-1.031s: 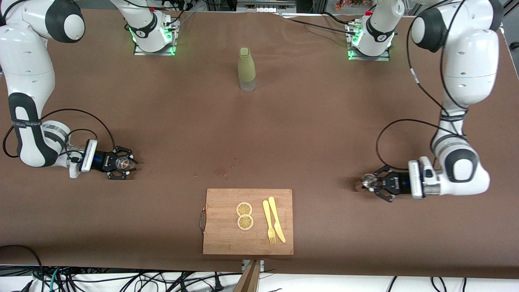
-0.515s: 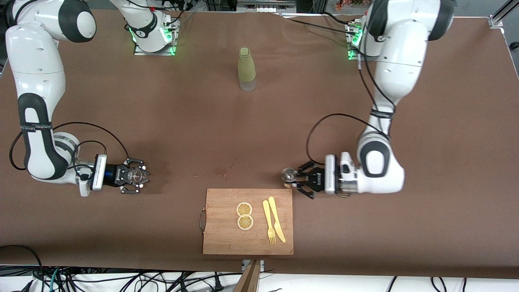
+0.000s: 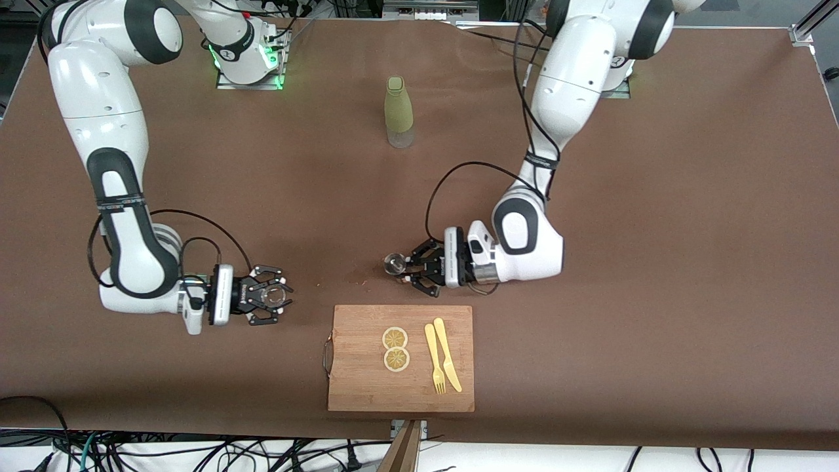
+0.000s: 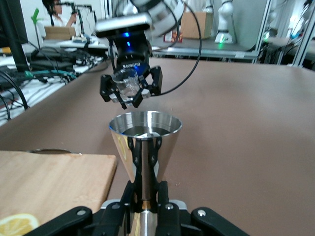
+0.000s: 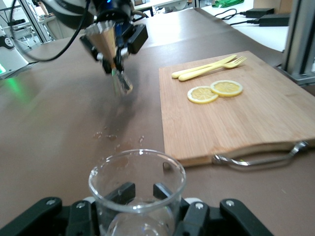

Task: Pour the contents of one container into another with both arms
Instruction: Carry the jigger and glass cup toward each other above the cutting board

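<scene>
Gripping glass cup (image 3: 274, 296) and jigger (image 3: 394, 263) above table (image 3: 655, 262).

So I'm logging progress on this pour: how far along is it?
Done: both vessels are picked up. The right gripper is shut on the glass cup; the left gripper is shut on the steel jigger, over the table near the cutting board. In hand: the two are apart, facing each other. Left: bringing them together and tipping the jigger into the upright cup.
</scene>
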You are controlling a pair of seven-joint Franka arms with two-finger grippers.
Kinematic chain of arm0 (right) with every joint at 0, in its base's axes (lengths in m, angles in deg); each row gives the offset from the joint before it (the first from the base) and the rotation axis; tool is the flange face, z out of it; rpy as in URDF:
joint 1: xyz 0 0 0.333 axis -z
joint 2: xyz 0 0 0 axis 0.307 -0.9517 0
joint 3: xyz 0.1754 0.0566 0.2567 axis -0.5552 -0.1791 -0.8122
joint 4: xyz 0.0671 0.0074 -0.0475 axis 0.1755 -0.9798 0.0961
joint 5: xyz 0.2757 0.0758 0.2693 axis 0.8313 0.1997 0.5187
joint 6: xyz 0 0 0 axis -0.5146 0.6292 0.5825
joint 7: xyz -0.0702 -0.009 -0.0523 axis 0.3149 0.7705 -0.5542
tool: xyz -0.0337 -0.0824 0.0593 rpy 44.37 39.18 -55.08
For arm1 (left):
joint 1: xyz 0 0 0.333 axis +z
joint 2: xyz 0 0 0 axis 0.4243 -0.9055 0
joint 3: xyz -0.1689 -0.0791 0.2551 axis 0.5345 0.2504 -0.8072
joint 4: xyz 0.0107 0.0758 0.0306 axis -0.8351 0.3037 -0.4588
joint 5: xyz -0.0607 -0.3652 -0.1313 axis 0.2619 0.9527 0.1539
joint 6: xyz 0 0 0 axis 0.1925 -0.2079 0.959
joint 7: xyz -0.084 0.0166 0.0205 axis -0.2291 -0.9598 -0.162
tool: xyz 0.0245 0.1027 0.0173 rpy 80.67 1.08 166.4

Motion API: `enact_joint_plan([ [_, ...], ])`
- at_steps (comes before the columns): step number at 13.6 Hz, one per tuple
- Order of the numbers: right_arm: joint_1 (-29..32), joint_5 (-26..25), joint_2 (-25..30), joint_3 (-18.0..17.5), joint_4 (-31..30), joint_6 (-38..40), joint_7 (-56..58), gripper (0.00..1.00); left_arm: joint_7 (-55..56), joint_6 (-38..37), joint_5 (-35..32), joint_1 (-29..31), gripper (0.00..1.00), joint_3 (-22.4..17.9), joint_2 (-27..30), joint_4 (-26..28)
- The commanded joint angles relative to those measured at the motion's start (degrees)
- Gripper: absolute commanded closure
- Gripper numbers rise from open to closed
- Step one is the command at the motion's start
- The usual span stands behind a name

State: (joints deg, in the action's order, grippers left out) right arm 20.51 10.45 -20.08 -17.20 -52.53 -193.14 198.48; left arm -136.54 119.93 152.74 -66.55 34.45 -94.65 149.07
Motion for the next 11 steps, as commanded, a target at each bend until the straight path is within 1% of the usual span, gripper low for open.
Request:
enact_joint_plan([
  [1, 0.27, -3.50, -0.49, -2.91, 1.98, -1.28, -4.44, 0.74, 3.59, 3.32, 1.57, -3.20, 1.00, -2.95, -1.11, -1.21],
  [3, 0.26, -3.68, -0.49, -3.71, 2.43, -0.85, -5.50, 0.74, 8.68, 5.35, 1.57, -6.18, 1.00, -6.02, -2.51, -2.69],
  [4, 0.35, -3.77, -0.49, -4.67, 2.43, -0.76, -7.16, 0.74, 11.40, 5.97, 1.57, -7.50, 1.00, -7.34, -3.48, -3.57],
  [5, 0.35, -3.77, -0.49, -5.20, 2.43, -0.58, -9.87, 0.74, 13.34, 7.19, 1.57, -8.30, 1.00, -7.96, -4.10, -4.45],
  [6, 0.35, -4.29, -0.40, -6.16, 2.43, -0.58, -12.34, 0.74, 13.97, 8.60, 1.57, -9.09, 1.00, -8.05, -4.36, -4.64],
  [8, 0.35, -8.06, -0.40, -8.54, 2.43, -0.67, -16.74, 0.74, 16.25, 9.05, 1.57, -9.53, 1.00, -8.14, -4.45, -4.73],
  [11, 0.35, -11.67, -0.40, -9.69, 2.51, -0.67, -20.26, 0.75, 18.63, 10.10, 1.57, -10.59, 1.00, -8.84, -4.89, -5.95],
])
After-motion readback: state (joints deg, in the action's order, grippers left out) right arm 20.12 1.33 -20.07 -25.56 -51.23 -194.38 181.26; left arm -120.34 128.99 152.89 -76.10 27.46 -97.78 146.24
